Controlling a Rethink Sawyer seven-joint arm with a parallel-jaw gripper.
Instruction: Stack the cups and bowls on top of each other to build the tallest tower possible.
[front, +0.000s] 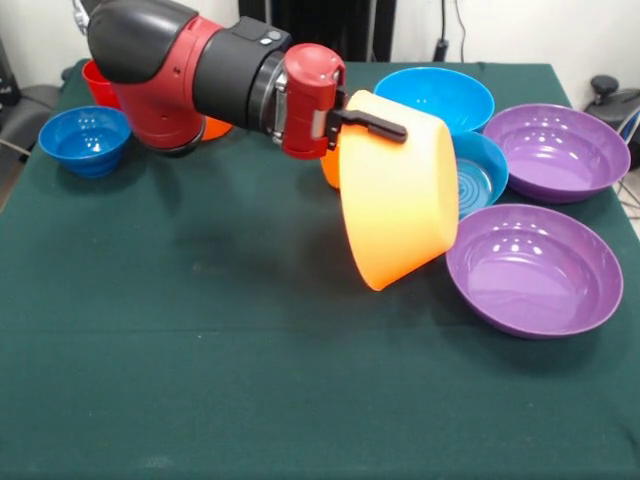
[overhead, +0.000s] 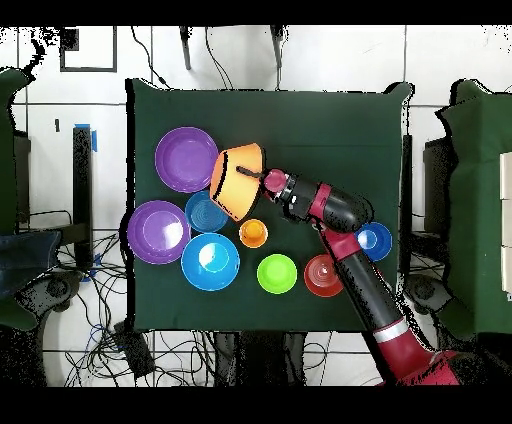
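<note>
My gripper (front: 383, 126) is shut on the rim of the large yellow-orange bowl (front: 400, 200) and holds it tipped on its side above the table. In the overhead view the gripper (overhead: 252, 173) and bowl (overhead: 236, 182) hang beside the purple bowls. Two wide purple bowls (front: 557, 150) (front: 533, 268) lie to the right. The big blue bowl (front: 435, 95) and light-blue bowl (front: 482, 172) sit behind the held bowl. An orange cup (overhead: 253, 233) is mostly hidden behind it in the front view. The dark-blue bowl (front: 85, 138) is far left. A red vessel (front: 98, 82) shows behind the arm.
The overhead view shows a green bowl (overhead: 277, 273) and a red vessel (overhead: 322, 276) near the robot's side, the green one hidden by the arm in the front view. The green cloth (front: 230, 360) covers the table. Cables lie on the floor around it.
</note>
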